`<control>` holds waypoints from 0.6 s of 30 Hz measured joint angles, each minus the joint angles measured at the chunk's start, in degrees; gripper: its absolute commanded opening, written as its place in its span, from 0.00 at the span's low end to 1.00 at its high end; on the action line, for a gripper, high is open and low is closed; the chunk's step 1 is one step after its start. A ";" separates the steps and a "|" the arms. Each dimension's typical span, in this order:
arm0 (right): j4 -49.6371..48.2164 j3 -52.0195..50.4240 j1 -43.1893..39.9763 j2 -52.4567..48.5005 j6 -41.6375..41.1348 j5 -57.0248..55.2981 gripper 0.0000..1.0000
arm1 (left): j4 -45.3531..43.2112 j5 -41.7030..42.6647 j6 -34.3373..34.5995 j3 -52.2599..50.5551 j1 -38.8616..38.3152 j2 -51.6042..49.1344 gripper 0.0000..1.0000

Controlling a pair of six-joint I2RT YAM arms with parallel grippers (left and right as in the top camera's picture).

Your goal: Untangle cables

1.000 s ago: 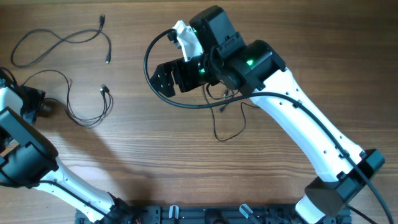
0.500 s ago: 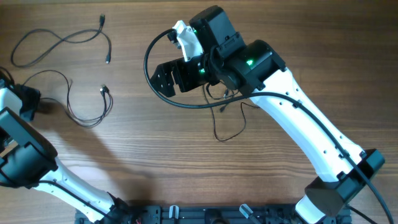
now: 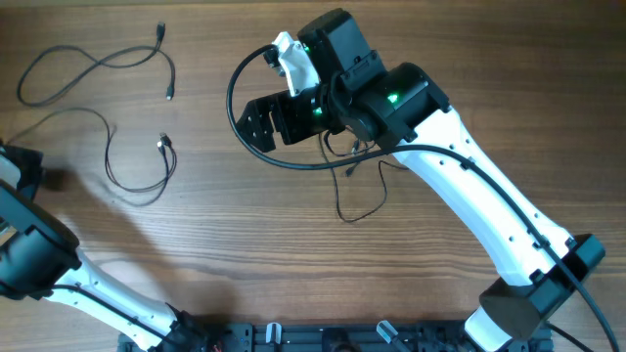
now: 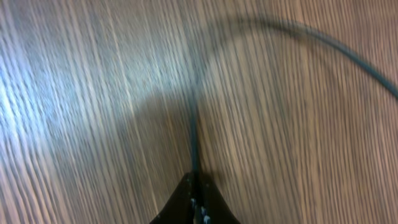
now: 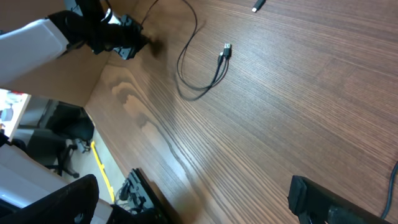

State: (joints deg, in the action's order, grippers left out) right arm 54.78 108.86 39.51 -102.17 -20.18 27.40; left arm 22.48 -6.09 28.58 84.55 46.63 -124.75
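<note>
Partly done: left pincer (image 4: 196, 194) clamped shut on the middle of one cable (image 3: 106, 147) at the left edge of the surface. Second cable (image 3: 98, 65) already loose near the far left corner. Still to free: third cable (image 3: 340, 200), mid-surface, under the right pincer (image 3: 256, 119), wide and empty.

Nothing written could be read in any of the three views: no label, brand mark, number or sign. The white and black housings of the right arm (image 3: 489, 215) showed no legible print, and its green lights (image 3: 391, 98) were plain glowing spots, not characters. The wood-grain counter (image 3: 245, 244) and the thin black cables (image 4: 194, 137) bore no readable marking either.
</note>
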 measured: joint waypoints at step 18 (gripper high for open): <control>1.27 0.00 0.00 0.00 -1.64 0.02 0.99 | -4.22 -0.09 -3.78 8.79 2.62 -1.53 0.20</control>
State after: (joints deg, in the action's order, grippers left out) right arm 56.05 108.86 39.51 -102.17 -21.82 27.42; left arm 18.26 -6.17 24.80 93.34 49.25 -126.28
